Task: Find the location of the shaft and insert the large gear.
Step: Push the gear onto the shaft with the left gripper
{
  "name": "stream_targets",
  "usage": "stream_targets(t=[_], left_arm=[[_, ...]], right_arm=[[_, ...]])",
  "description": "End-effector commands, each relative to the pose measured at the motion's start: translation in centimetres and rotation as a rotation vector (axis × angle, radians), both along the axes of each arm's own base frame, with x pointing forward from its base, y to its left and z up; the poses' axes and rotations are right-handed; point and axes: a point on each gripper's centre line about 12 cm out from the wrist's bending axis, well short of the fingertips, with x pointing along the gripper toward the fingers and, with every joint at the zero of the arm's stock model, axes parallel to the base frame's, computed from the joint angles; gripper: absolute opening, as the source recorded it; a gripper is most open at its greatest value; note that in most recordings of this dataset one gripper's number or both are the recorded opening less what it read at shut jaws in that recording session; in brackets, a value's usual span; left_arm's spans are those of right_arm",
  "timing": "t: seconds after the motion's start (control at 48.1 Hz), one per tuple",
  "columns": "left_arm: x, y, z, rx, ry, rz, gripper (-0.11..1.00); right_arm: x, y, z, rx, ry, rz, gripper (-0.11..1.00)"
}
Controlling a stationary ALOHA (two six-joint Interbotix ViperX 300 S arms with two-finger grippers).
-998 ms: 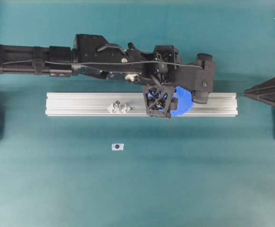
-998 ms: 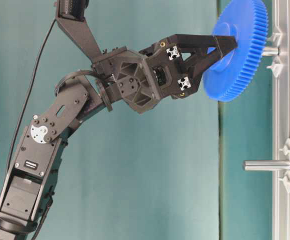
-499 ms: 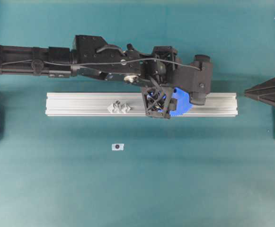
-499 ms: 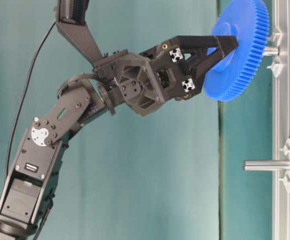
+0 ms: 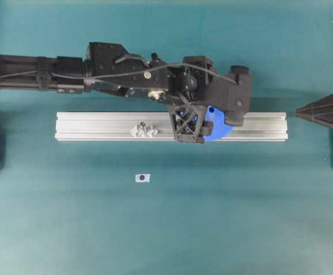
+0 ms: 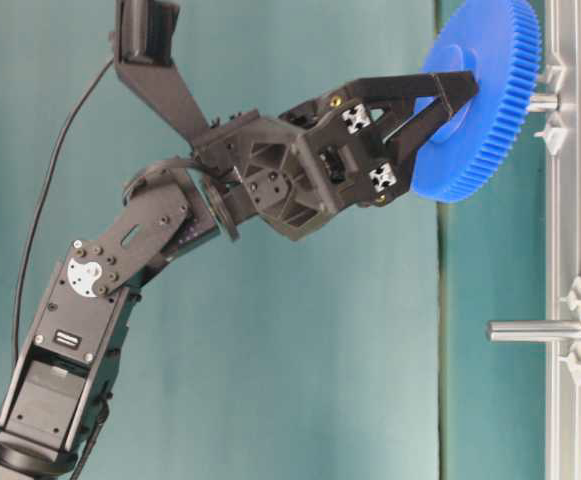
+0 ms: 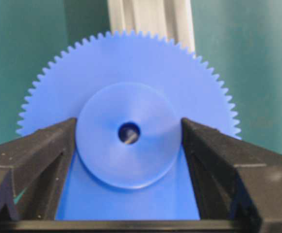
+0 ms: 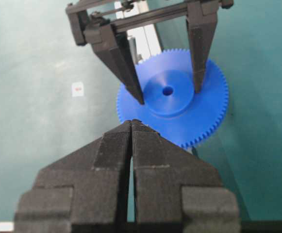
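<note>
gear on the pin

gear (image 6: pixel 478 100), large and blue, sits between my left pincer's (image 6: pixel 440 100) fingers (image 7: pixel 48 160), which flank its raised hub; whether they touch it i cannot tell. just past my fingertips the shaft (image 6: pixel 542 102) pokes from the gear's far face toward the silver rail (image 5: pixel 97 126). my right pincer (image 8: pixel 131 127) rests pressed shut, facing the gear.

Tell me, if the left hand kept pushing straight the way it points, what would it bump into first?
Most likely the bright blue toothed plastic gear between its fingers, already sitting on the short grey metal pin; behind that comes the silver aluminium rail. Whether the fingers touch the hub is unclear.
</note>
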Motion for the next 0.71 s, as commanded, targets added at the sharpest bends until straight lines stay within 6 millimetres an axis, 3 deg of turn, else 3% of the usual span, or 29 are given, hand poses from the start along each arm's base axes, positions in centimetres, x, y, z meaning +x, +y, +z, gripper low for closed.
stream_targets(t=[0.0,0.686], left_arm=[[-0.1,0.4,1.7,0.004,-0.034,0.008,0.81],[-1.9,0.3,1.7,-0.005,0.038,0.012,0.8]], right_arm=[[0.2,0.0,0.4,0.011,-0.01,-0.005,0.01],[0.2,0.0,0.4,0.011,-0.012,-0.005,0.01]])
